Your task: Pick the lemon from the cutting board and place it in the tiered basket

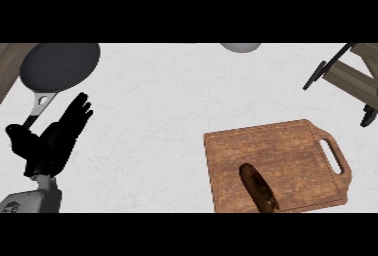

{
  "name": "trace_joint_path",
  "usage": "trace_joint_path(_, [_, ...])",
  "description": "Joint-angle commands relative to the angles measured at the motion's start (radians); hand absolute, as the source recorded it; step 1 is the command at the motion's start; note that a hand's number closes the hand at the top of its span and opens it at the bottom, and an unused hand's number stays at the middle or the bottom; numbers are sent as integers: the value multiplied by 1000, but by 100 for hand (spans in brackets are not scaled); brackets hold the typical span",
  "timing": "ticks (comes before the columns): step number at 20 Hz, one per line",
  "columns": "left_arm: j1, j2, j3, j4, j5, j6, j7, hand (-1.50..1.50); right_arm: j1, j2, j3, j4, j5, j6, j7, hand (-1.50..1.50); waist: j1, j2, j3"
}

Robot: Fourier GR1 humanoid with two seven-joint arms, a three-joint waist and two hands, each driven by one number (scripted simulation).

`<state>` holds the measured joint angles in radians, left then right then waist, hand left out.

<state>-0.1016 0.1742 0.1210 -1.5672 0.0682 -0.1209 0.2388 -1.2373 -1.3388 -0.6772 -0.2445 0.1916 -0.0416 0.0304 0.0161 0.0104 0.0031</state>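
Note:
A wooden cutting board (288, 150) with a handle slot on its right side lies at the lower right of the counter. A brown, elongated item (259, 188) rests on the board's near edge; no yellow lemon shows anywhere. At the upper right stands part of the tiered basket (356, 78), with wooden slats and a black frame. My left hand (49, 146) is at the left edge, open with its fingers pointing up, resting and holding nothing. It is far from the board. My right hand does not show.
A dark frying pan (59, 65) with a grey handle sits at the upper left, just beyond my left hand. A grey rounded object (241, 46) peeks in at the top centre. White counter lies between my hand and the board.

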Motion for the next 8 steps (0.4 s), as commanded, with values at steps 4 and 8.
trace_joint_path(4, [32,-18,-24,-15,-26,10,-17,0,122,-148,-67,58,-49,121,-65,-150,-3,0,2])
trace_joint_path(8, [23,-1,0,-41,4,-4,-5,0,179,-209,-84,80,-60,186,-69,-150,1,-1,3])
